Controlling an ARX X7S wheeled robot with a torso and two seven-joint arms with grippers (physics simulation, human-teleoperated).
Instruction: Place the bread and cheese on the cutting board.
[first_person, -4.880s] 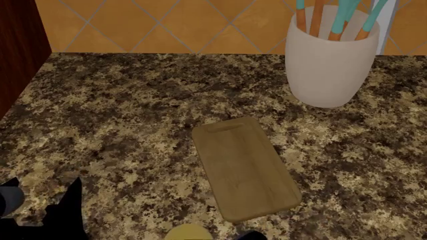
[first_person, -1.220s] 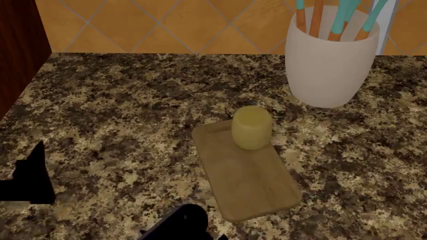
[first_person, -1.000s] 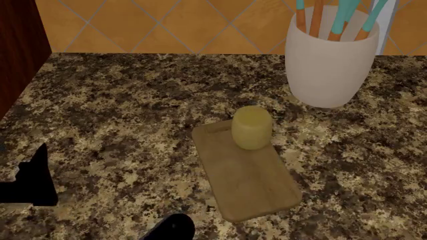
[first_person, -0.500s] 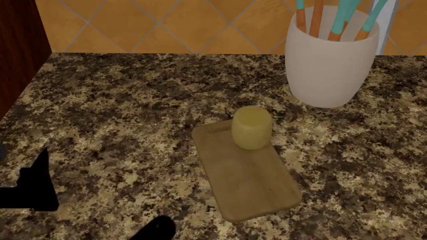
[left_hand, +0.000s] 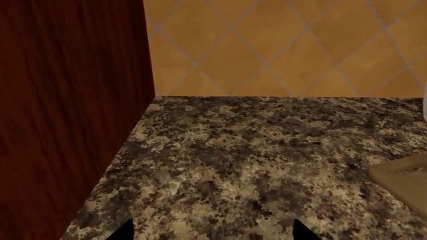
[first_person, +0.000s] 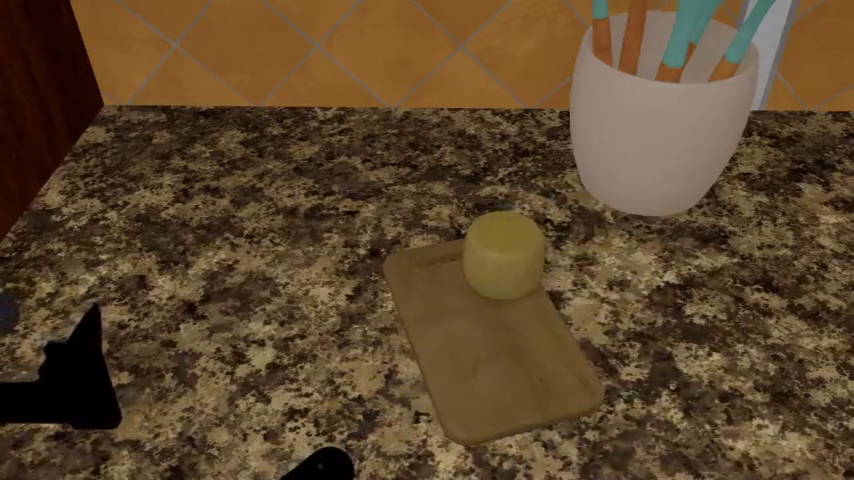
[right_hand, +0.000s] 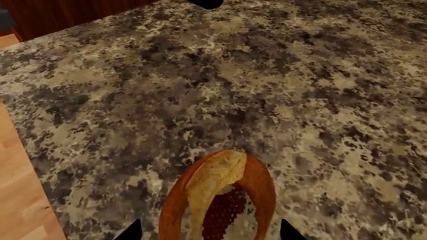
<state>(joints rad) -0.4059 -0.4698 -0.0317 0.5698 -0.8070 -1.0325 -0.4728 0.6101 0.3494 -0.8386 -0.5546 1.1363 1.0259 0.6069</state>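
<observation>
The pale yellow cheese (first_person: 503, 254) stands upright on the far end of the wooden cutting board (first_person: 501, 370), by its groove. A corner of the board shows in the left wrist view (left_hand: 405, 181). The reddish-brown bread (right_hand: 220, 200) lies on the counter near its front edge, seen only in the right wrist view. My right gripper (right_hand: 210, 231) is open, one fingertip on each side of the bread, not closed on it. In the head view only a dark bit of the right arm (first_person: 322, 465) shows. My left gripper (left_hand: 211, 232) is open and empty over bare counter, at the head view's lower left (first_person: 70, 383).
A large white crock (first_person: 661, 120) with utensils stands at the back right, beyond the board. A dark wood cabinet side (left_hand: 67, 100) walls the counter's left end. Orange tiles back the counter. The counter's front edge and wooden floor (right_hand: 17, 200) lie beside the bread.
The cheese, earlier at the bottom edge of the head view, now stands on the board. Over the last second the right arm drew back towards the bottom edge. The left gripper drifted slightly.
</observation>
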